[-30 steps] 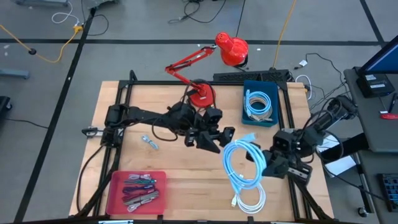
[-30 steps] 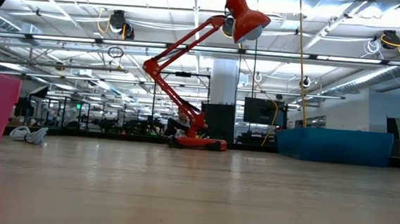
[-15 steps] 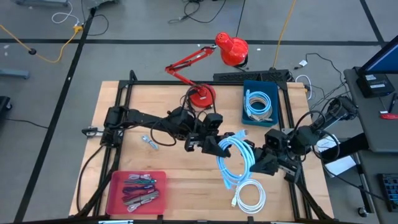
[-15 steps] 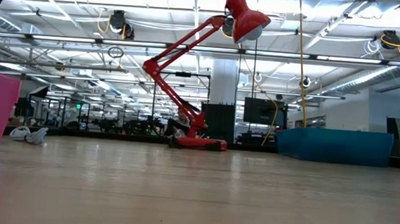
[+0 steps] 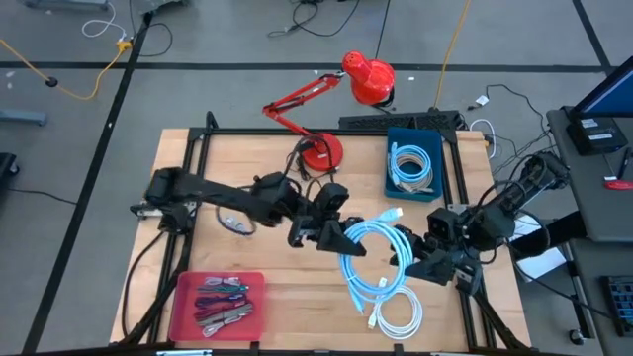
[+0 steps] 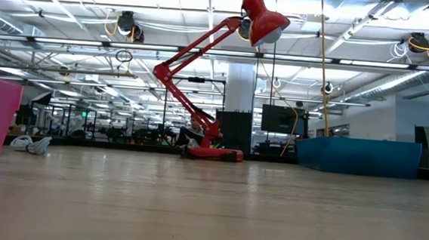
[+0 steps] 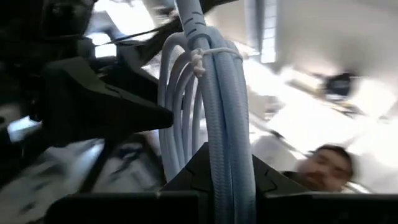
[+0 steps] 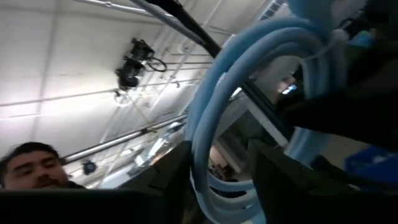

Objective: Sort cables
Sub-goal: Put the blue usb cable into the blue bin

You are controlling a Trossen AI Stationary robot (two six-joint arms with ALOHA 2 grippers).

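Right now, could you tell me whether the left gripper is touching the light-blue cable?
Touching. The left wrist view shows the light-blue cable clamped between the left gripper fingers, with no gap.

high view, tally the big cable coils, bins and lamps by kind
big cable coils: 4 (light-blue coil, white coil, blue and grey-white coils in the blue bin)
bins: 2 (blue bin, red tray)
lamps: 1 (red lamp)
total: 7

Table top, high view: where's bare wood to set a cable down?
Free: between red bin and white cable; also the table's far-left corner by the lamp base. Crowded: centre, both grippers at the light-blue cable.
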